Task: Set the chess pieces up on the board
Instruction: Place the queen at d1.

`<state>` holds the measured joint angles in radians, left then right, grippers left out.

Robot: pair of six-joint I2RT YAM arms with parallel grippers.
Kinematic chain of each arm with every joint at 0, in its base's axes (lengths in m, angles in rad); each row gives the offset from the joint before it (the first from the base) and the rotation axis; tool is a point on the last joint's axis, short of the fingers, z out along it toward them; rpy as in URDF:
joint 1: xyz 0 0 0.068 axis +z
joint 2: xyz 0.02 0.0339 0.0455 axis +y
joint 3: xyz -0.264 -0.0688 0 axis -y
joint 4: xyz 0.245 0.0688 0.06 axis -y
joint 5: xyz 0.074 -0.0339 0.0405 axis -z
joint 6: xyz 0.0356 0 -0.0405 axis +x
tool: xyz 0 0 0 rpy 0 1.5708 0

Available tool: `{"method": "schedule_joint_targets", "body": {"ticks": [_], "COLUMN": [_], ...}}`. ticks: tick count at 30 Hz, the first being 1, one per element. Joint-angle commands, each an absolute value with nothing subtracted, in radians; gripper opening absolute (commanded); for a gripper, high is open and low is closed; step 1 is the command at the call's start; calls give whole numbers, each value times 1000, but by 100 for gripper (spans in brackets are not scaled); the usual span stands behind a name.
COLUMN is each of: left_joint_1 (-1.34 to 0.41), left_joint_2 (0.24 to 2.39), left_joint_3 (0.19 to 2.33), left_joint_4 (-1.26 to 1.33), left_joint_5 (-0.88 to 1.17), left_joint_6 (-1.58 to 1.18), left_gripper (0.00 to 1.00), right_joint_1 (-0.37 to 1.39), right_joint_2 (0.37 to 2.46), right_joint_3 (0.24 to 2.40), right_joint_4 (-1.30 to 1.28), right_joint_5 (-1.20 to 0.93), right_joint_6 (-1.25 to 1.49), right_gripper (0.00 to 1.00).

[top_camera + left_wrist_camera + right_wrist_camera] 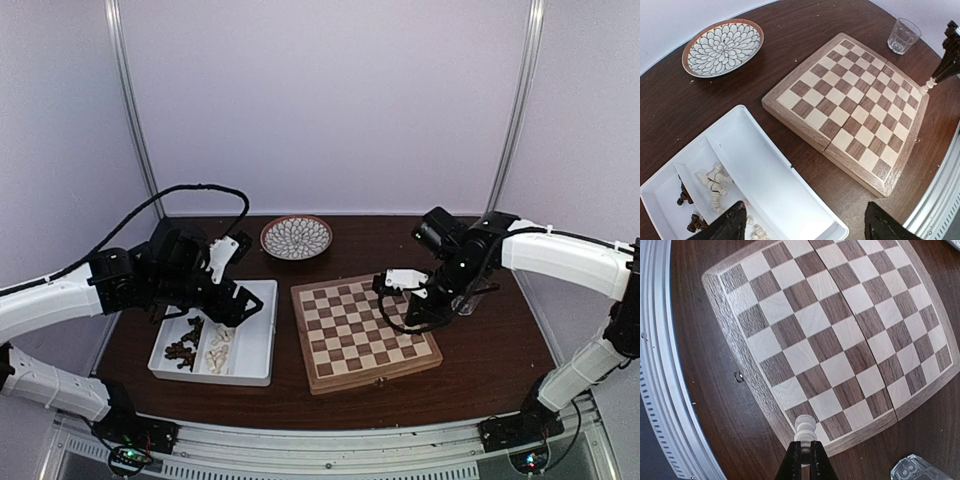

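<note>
The chessboard (370, 378) lies bare at the table's middle; it also shows in the left wrist view (855, 110) and the right wrist view (835, 335). My right gripper (805, 452) is shut on a cream-white chess piece (805, 429), held above the board's corner on the right side (418, 318). This piece also shows in the left wrist view (927, 87). My left gripper (807, 225) is open and empty above the white tray (790, 165), which holds cream pieces (712, 182) and dark brown pieces (684, 197).
A round patterned plate (296, 237) stands behind the tray. A clear glass (903, 35) stands just right of the board, near my right arm. The aluminium rail (660, 390) runs along the table's near edge.
</note>
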<state>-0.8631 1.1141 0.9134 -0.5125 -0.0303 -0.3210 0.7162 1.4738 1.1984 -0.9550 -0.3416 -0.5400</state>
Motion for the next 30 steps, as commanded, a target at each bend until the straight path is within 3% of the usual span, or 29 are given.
{"method": "schedule_joint_targets", "body": {"ticks": [1,7,30], "left_joint_1": [-861,-862,-861], "left_joint_2": [1125,1109,1039], "left_joint_3": [899,899,864], "left_joint_4": [-430,-422,-424], "left_joint_5": [-127,-131,-181], "left_joint_6": [-369,-383,-422], "left_gripper": [81,81,81], "right_joint_1": [708,699,805], "right_joint_2": [1415,1384,1507], "right_joint_3": [1124,1059,1162], "right_joint_4": [-920,-904,-928], "right_joint_5": [-210,-168,-348], "right_joint_6": [-558,-573,-581], "right_gripper": [0,0,0]}}
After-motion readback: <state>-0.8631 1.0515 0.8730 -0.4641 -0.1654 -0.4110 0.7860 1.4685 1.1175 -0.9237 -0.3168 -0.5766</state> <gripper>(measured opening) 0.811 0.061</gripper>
